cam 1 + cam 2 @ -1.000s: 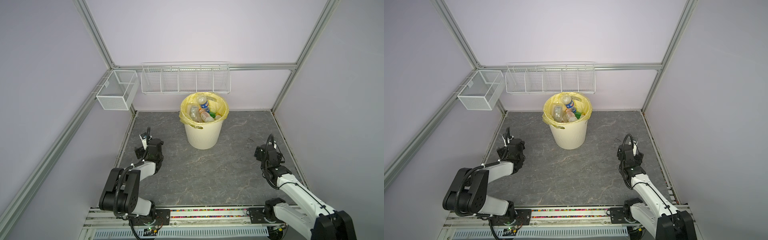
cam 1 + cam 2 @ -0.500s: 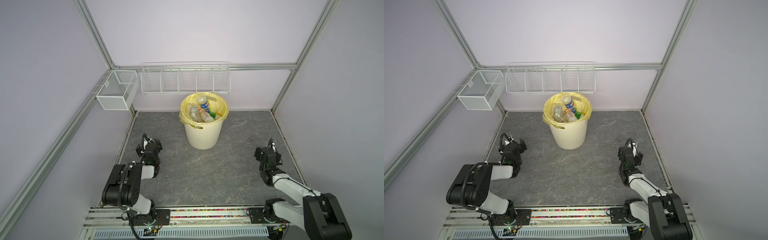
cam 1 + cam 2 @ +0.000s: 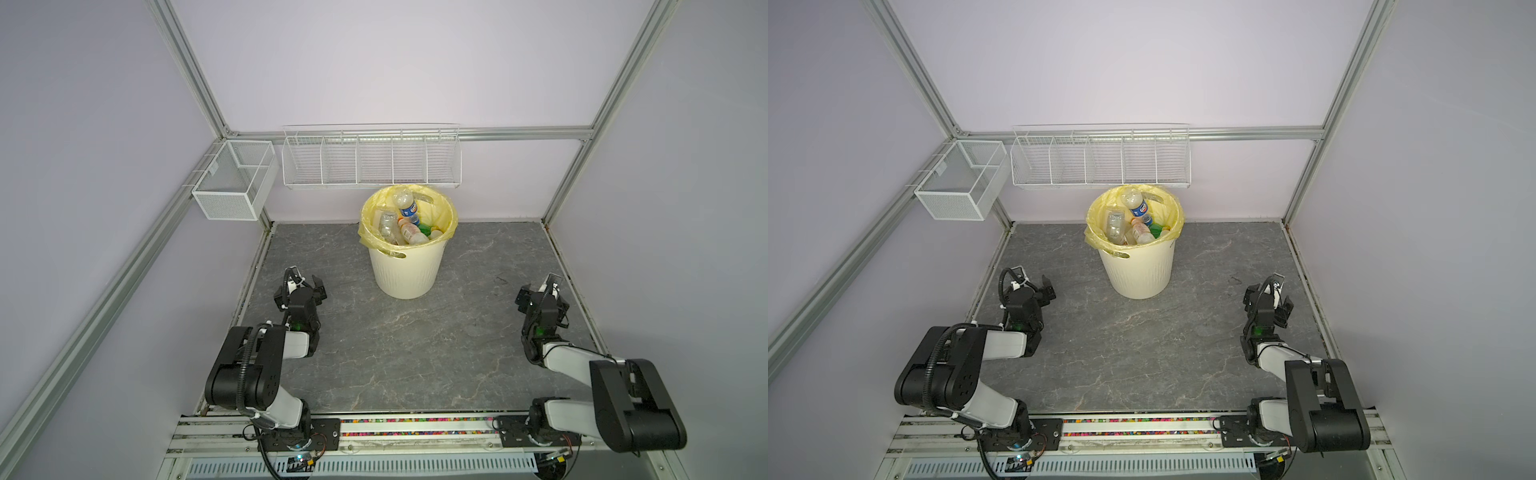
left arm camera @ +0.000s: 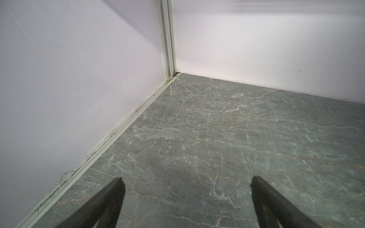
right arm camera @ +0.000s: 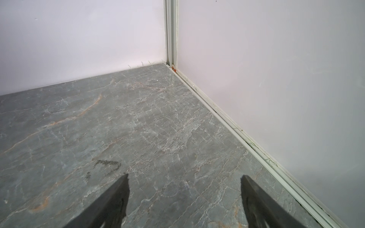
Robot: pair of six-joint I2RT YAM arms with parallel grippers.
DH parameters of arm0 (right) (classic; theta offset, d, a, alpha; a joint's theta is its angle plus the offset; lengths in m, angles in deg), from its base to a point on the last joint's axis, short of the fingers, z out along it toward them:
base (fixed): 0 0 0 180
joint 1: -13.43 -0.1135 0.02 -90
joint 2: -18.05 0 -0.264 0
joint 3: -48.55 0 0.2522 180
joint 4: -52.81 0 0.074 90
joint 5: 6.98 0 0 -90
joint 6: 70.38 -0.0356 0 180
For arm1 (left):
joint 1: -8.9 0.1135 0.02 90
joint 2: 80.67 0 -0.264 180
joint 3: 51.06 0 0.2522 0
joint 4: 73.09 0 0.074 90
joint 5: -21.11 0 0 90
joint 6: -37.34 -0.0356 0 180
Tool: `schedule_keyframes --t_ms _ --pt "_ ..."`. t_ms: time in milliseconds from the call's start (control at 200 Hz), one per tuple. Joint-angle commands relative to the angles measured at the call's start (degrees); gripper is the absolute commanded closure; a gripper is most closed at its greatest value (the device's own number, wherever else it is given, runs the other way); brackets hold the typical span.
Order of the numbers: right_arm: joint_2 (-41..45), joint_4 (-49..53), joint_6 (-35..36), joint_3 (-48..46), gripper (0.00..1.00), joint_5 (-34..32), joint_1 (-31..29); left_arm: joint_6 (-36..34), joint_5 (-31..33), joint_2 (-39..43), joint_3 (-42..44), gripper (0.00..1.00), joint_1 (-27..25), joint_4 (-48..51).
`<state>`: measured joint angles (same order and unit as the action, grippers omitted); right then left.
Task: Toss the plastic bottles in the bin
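The bin (image 3: pixel 405 274) is cream-white, with fine upright ribs on its side. The bag (image 3: pixel 452 216) over its rim is pale yellow. The bottles (image 3: pixel 390 222) inside are mostly clear; one has a blue label (image 3: pixel 409 211), and a green bottle (image 3: pixel 424 227) lies beside them. The table (image 3: pixel 415 345) is dark grey like marble, with thin white veins and some orange ones. The walls (image 3: pixel 374 62) are pale lilac. The long basket (image 3: pixel 370 160) and the small basket (image 3: pixel 232 183) are white wire. The left arm (image 3: pixel 249 365) and the right arm (image 3: pixel 623 399) are black with white parts.

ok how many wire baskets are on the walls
2. A small mesh basket hangs on the left wall's rail. A long divided basket hangs on the back rail, just above the bin. No others show, and none seems hidden.
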<state>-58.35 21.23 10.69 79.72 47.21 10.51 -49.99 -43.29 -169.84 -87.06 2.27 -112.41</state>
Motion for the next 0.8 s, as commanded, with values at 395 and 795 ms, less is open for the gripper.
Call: schedule_keyframes --t_ms 395,795 --pt "-13.1 -20.9 9.6 -2.4 0.12 19.4 0.8 -1.0 -0.4 -0.4 0.6 0.01 0.3 -1.8" --pt "-11.6 -7.2 8.8 3.4 0.11 17.3 0.5 -1.1 -0.4 -0.4 0.6 0.01 0.3 -1.8"
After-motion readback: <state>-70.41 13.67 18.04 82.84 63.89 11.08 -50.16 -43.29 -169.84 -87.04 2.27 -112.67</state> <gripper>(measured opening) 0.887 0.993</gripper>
